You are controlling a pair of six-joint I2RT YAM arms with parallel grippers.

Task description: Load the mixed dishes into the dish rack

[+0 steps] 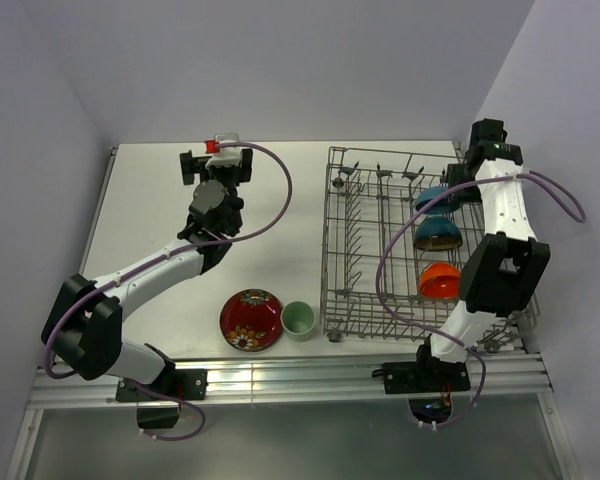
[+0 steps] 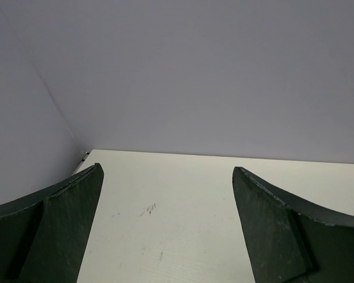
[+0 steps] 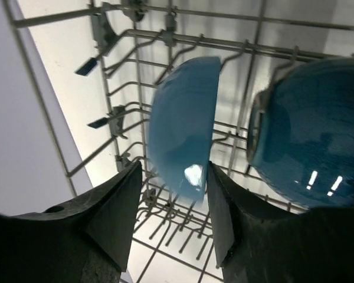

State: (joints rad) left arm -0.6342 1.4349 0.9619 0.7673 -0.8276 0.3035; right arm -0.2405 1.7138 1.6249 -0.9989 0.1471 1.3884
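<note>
From above, the dish rack [image 1: 332,240] takes up the right half of the table [image 1: 150,200], and three bowls stand on edge along its right side: a blue bowl [image 1: 432,198] farthest back, a dark teal bowl [image 1: 438,234] next, and an orange-red bowl [image 1: 439,280] nearest. The right arm [image 1: 500,215] hangs over that side and covers part of them, so its fingers are hard to pick out here. The red patterned plate [image 1: 251,319] and pale green cup [image 1: 298,320] sit on the table just left of the rack's near corner, nearly touching each other. The left gripper [image 1: 216,163] is way off at the far end of the table, well away from everything. Left wrist view: both fingers [image 2: 59,230] spread wide, nothing between them, just bare tabletop and wall. Right wrist view: the blue bowl stands on its rim among the tines, its lower edge sitting between the right gripper [image 3: 174,168] fingers. They're close on both sides, but I honestly can't tell if they're pinching it or just next to it. The dark teal bowl is cut off at the right edge.
</note>
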